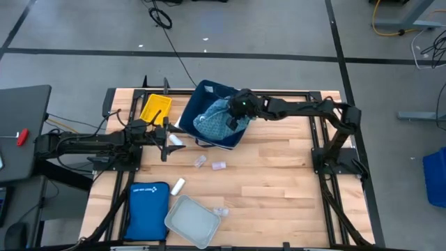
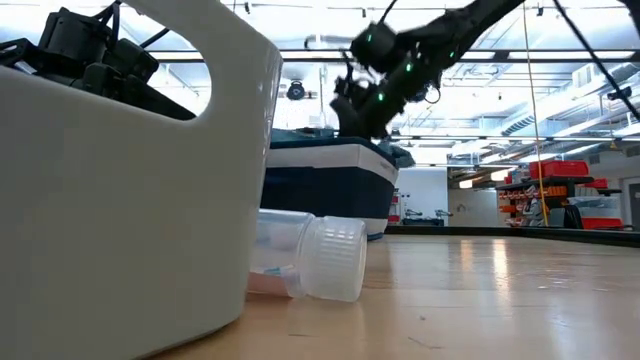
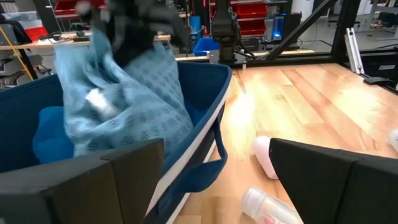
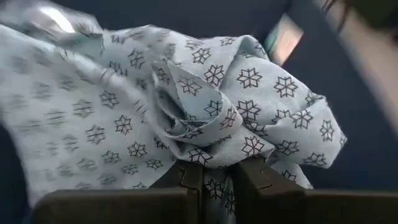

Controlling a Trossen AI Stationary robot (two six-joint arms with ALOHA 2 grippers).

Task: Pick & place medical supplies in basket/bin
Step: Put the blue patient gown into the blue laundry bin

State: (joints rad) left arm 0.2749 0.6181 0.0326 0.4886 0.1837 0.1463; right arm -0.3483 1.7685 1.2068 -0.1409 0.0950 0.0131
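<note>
Pale butcher-block worktop (image 1: 279, 174), mid-sort: right pincer (image 4: 211, 177) clamped on teal star-patterned cloth (image 4: 186, 106), hanging over large navy soft-sided bin (image 1: 209, 94) at upper centre. Left pincer (image 1: 166, 139) spread apart, empty, beside bin. Still loose on wood: several small vials (image 1: 219, 166); translucent grey tray (image 1: 191, 222) apparently unfilled.

A grey concrete floor (image 1: 265, 28) crossed by dark lines surrounds the pale wooden counter (image 1: 272, 174). Black cables (image 1: 162, 15) trail over the floor beyond the counter, and a yellow cable (image 1: 387, 26) loops further right. Behind the counter, ceiling strip lights (image 2: 560, 88) glow above red storage racks (image 2: 545, 190).
</note>
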